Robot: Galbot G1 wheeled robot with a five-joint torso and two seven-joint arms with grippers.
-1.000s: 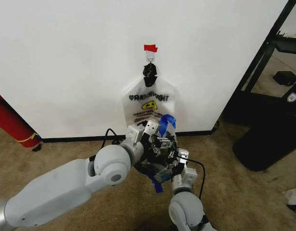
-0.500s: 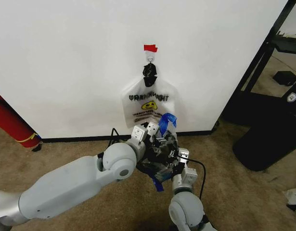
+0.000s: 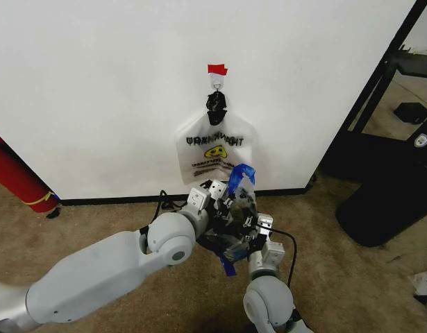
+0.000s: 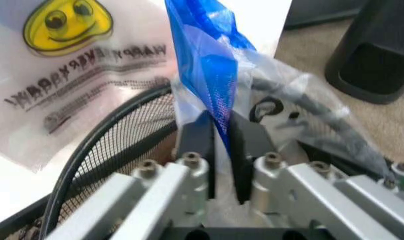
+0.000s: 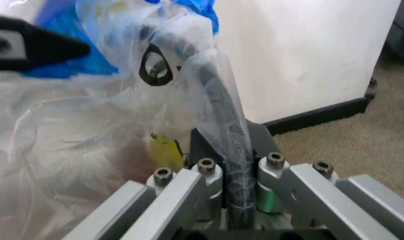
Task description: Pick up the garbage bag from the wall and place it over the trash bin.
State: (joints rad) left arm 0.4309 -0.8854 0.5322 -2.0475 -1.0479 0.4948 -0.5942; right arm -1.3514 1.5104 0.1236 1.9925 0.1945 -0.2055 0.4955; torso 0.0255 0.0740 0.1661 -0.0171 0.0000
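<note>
head view: my left gripper (image 3: pixel 230 201) sits low over the trash bin (image 3: pixel 227 239), just near of the wall (image 3: pixel 95 83). over the last second the left arm has swung its elbow rightward and carried the gripper a little farther in over the bin, while the right gripper (image 3: pixel 249 220) has held its place. left wrist view: the fingers (image 4: pixel 200 145) are clenched on a blue tape patch (image 4: pixel 205 55) of the garbage bag (image 4: pixel 281 95), above the bin's mesh rim (image 4: pixel 108 135). right wrist view: the right gripper (image 5: pixel 229 165) pinches bag plastic together with the bin rim. a similar smiley bag (image 3: pixel 214 142) hangs on the hook (image 3: pixel 216 82). i judge the bag mouth is being spread across the bin, not yet seated.
</note>
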